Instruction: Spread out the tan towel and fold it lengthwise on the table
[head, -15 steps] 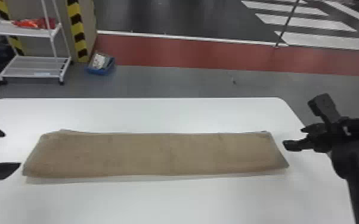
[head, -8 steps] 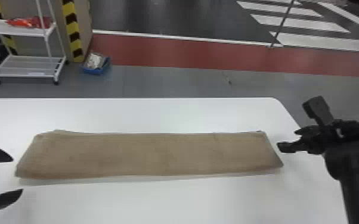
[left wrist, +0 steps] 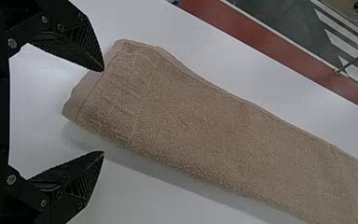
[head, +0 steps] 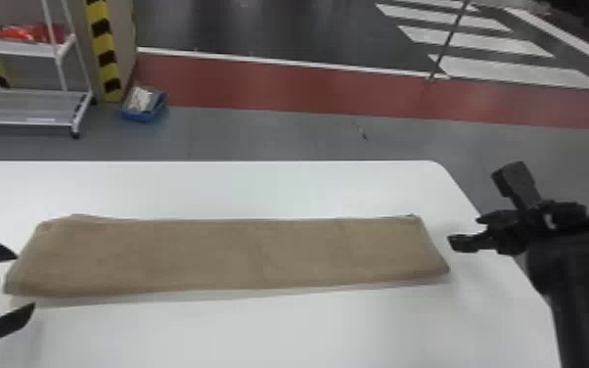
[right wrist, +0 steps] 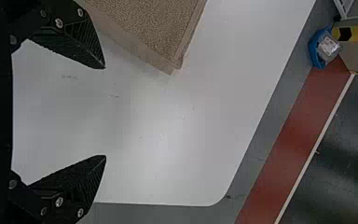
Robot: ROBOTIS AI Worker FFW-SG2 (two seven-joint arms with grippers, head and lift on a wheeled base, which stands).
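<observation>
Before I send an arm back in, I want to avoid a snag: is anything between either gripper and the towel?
Nothing visible: only bare tabletop lies between the open left gripper and the towel, and likewise for the open right gripper.

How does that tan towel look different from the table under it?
The towel is tan, while the table is white. The towel's surface is nubbly; the table's looks smooth. The towel forms a long, narrow strip; the table is much broader. Both lie flat.
</observation>
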